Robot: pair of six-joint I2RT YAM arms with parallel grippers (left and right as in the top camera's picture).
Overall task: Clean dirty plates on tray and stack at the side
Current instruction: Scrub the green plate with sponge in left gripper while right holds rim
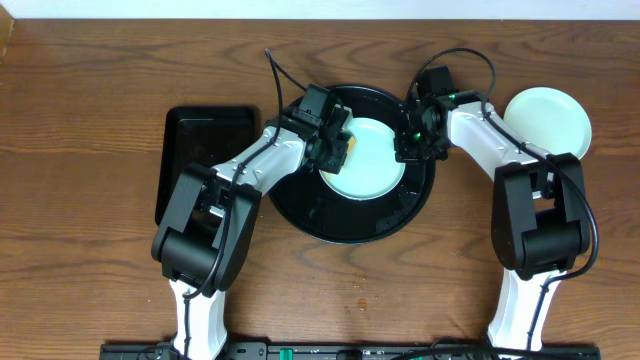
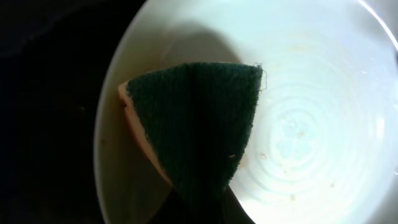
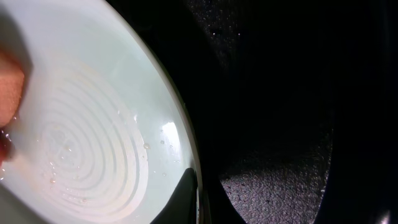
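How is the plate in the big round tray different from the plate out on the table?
The plate in the tray lies inside the round black tray. The other plate lies on the wooden table, over by the right arm. The plate in the tray has a green sponge pressed on it by the left end effector, while the other plate has nothing touching it. Both are round and pale.

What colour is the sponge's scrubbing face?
Dark green, over a peach-coloured body. The left wrist view shows the sponge best.
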